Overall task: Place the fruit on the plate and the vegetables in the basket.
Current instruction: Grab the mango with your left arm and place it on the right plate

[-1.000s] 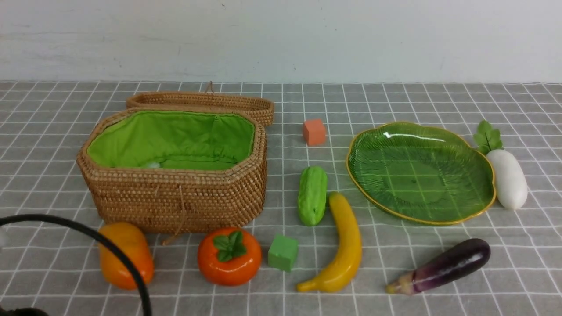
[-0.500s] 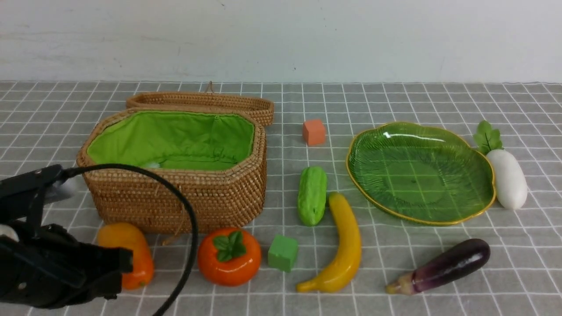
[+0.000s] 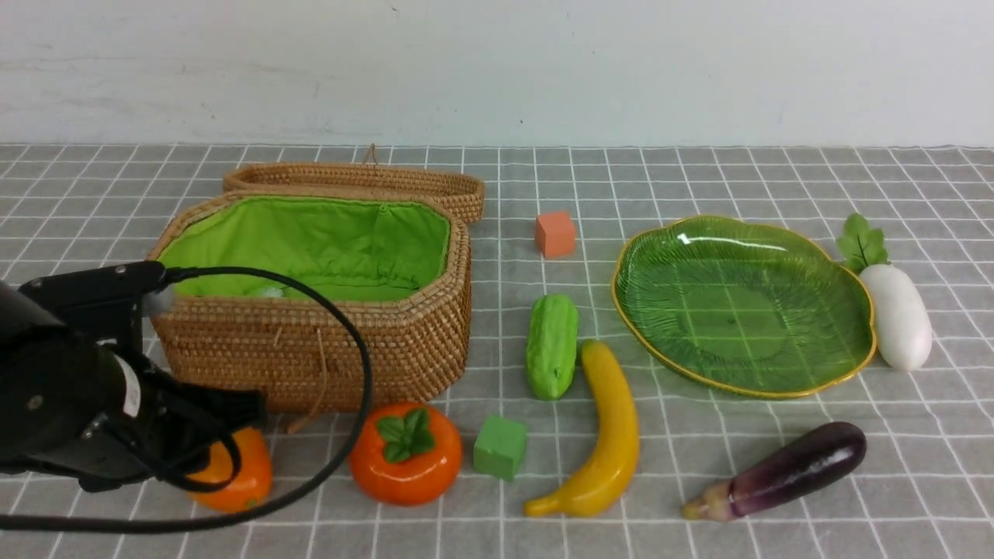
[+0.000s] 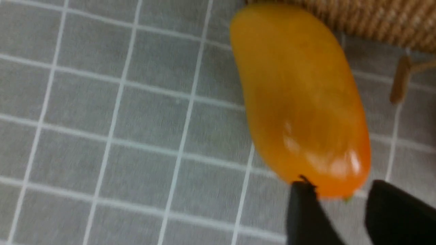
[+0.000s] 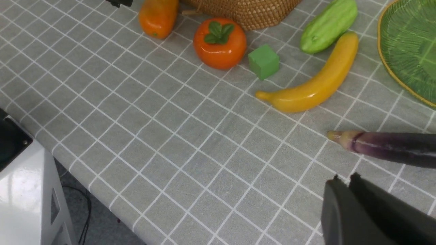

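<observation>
orange mango, grey checked cloth

Grey checked cloth carries basket, plate, persimmon, banana, cucumber, eggplant, radish, orange cube, green cube, seemingly half-hidden mango.

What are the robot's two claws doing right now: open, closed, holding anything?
Left gripper: open, holding nothing, tips at the mango.
Right gripper: shut, holding nothing.
</observation>
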Robot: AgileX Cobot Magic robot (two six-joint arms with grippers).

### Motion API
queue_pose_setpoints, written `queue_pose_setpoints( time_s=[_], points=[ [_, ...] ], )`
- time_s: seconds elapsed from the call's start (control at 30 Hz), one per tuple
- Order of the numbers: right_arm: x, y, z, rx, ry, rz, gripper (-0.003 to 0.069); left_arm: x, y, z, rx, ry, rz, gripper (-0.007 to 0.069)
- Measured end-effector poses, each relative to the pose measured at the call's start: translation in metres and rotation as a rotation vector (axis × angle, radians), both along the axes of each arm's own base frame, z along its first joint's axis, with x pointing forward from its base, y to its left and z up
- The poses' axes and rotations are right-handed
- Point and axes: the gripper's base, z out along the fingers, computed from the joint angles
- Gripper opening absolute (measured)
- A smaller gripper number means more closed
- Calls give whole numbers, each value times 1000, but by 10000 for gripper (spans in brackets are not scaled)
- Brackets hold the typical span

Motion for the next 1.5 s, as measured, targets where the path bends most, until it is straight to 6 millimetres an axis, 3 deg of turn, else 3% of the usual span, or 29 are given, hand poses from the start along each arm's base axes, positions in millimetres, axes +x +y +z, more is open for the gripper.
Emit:
queue_pose_setpoints(
  time_s=[0.03, 0.07, 0.1, 0.13, 0.17, 0.23, 0.33, 0.47, 0.9, 1.1, 1.2, 1.37, 1.4, 1.43, 1.47, 1.5],
  points=[
    [0, 0, 0, -2, -1, -1, 44, 7, -2, -6, -4, -12, 6, 389],
    [0, 0, 0, -2, -1, -1, 44, 7, -3, -7, -4, -13, 6, 402],
    [0, 0, 0, -2, -1, -1, 45, 14, -5, -16, -3, -14, 15, 504],
    [0, 0, 0, -2, -1, -1, 45, 15, -5, -17, 3, -12, 13, 528],
    [0, 0, 0, -3, 0, -1, 45, 20, -6, -24, 6, -14, 24, 599],
    [0, 0, 0, -5, 3, 1, 46, 27, -7, -36, 15, -8, 37, 647],
    [-1, 0, -1, -10, 13, 5, 49, 35, -7, -53, 43, 10, 71, 654],
    [-2, 0, -2, -20, 24, 13, 53, 40, -5, -63, 64, 12, 106, 589],
    [-2, 0, -3, -21, 30, 16, 64, 33, 3, -57, 121, 42, 160, 566],
    [-2, 0, -2, -10, 22, 7, 69, -5, 10, 0, 95, 56, 58, 566],
    [2, 0, 2, 29, -2, -31, 73, -19, -2, 31, -22, 30, -134, 566],
    [10, -6, 6, 75, -43, -162, 78, -2, -47, 85, -195, -106, -480, 566],
    [12, -8, 6, 76, -40, -201, 80, 6, -64, 90, -205, -127, -569, 566],
    [12, -8, 6, 77, -39, -208, 80, 8, -68, 95, -207, -142, -584, 566],
    [13, -11, 5, 73, -28, -249, 81, 20, -94, 100, -211, -170, -675, 566],
    [14, -12, 5, 76, -20, -265, 82, 24, -102, 101, -209, -176, -698, 566]
  ],
)
